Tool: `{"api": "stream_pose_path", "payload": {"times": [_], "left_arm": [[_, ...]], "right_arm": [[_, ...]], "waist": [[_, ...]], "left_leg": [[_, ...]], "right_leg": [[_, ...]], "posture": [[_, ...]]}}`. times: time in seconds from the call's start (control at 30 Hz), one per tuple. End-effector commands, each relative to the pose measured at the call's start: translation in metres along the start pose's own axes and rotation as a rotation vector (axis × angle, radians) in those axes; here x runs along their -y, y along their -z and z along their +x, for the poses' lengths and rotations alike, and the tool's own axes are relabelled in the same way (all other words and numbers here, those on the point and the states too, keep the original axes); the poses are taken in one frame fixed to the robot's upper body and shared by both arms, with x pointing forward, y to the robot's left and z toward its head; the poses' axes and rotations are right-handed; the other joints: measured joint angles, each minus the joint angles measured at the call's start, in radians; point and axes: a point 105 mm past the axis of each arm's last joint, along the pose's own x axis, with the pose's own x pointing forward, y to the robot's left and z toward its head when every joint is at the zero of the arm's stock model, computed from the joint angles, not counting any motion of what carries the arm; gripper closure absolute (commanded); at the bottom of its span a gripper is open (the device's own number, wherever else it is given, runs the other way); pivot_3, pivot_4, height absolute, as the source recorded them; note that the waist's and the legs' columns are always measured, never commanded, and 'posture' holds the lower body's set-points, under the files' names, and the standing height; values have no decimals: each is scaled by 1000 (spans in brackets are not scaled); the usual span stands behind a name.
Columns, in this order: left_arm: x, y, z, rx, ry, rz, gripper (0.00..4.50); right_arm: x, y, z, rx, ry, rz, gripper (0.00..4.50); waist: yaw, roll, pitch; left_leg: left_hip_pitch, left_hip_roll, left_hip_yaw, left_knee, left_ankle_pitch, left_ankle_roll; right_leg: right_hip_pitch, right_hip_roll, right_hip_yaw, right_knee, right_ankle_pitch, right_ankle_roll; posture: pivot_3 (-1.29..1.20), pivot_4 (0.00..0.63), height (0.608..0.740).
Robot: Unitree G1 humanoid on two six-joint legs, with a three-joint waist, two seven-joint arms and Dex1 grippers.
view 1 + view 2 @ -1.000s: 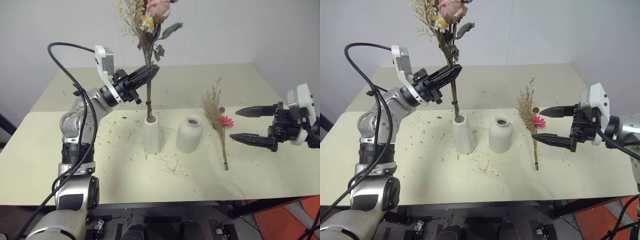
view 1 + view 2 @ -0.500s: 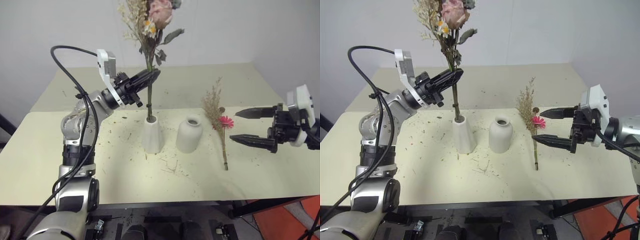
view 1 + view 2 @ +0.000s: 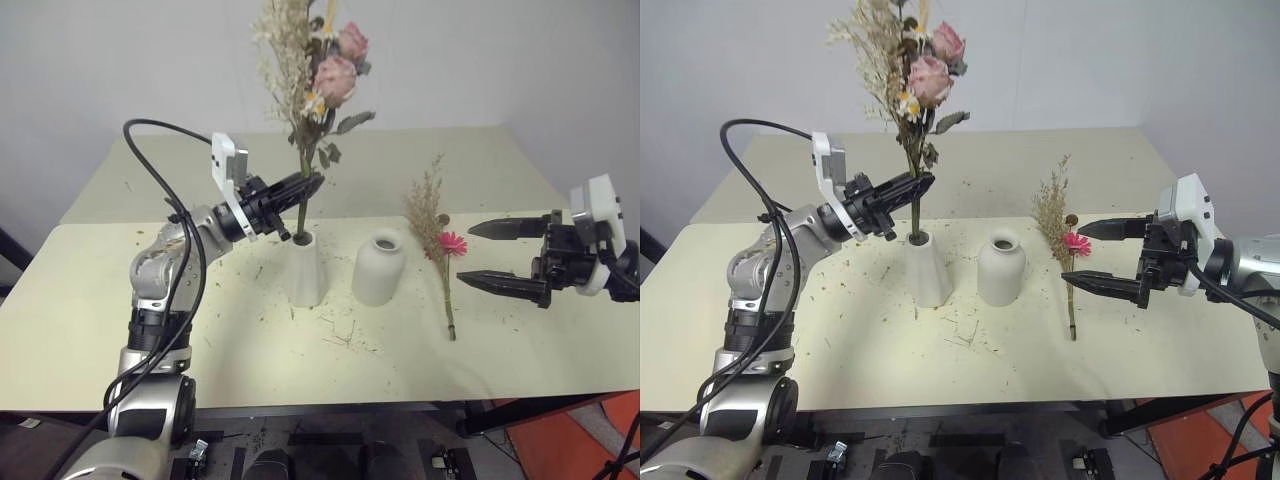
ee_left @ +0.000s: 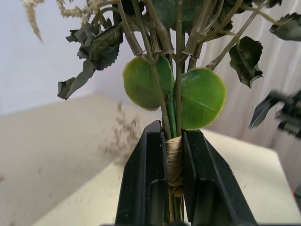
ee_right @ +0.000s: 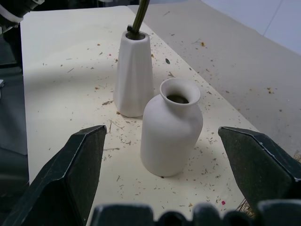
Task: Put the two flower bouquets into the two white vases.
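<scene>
Cream table point(image 3: 250, 340) w/ dried bits, white wall; left gripper point(image 3: 308, 184) clamps rose bouquet point(image 3: 318, 70), right gripper point(image 3: 493, 255) spread, empty

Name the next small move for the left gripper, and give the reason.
Probably open the left gripper and let go: the rose bouquet's stems already stand inside the taller vase, while the slimmer bouquet lies on the table beside the open right gripper.

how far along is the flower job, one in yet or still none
Nearly one. The rose bouquet has its stems in the tall vase, but the left gripper is shut on them. Left to do: the slim bouquet lies on the table, the round vase is empty, and the right gripper is open.
</scene>
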Motion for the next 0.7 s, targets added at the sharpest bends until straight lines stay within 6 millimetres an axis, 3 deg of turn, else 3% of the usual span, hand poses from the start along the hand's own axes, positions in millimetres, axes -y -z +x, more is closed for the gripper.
{"api": "stream_pose_path", "payload": {"times": [0.03, 0.43, 0.47, 0.7], "left_arm": [[5, -9, 0, 11, 20, 57, 4002], [14, -2, -28, -91, 33, 72, 199], [15, -2, -33, -102, 26, 70, 26], [35, 3, -75, -248, 72, 85, 26]], "right_arm": [[0, -16, -4, 39, 17, -72, 0], [1, -14, -1, 40, 18, -75, 0], [1, -14, -1, 40, 18, -76, 0], [1, -11, -1, 30, 16, -66, 0]], "waist": [[0, 0, 0], [-2, 0, 0], [-2, 0, 0], [-3, 0, 0]], "left_leg": [[0, 0, 0, 0, 0, 0], [0, 0, 0, 0, 0, 0], [0, 0, 0, 0, 0, 0], [1, 1, 0, 0, 0, 1]], "right_leg": [[0, 0, 0, 0, 0, 0], [0, 0, 0, 0, 0, 0], [0, 0, 0, 0, 0, 0], [0, 1, 1, 0, 0, 0]], "posture": [[0, 150, 740], [0, 150, 740], [0, 150, 740], [0, 150, 740]]}}
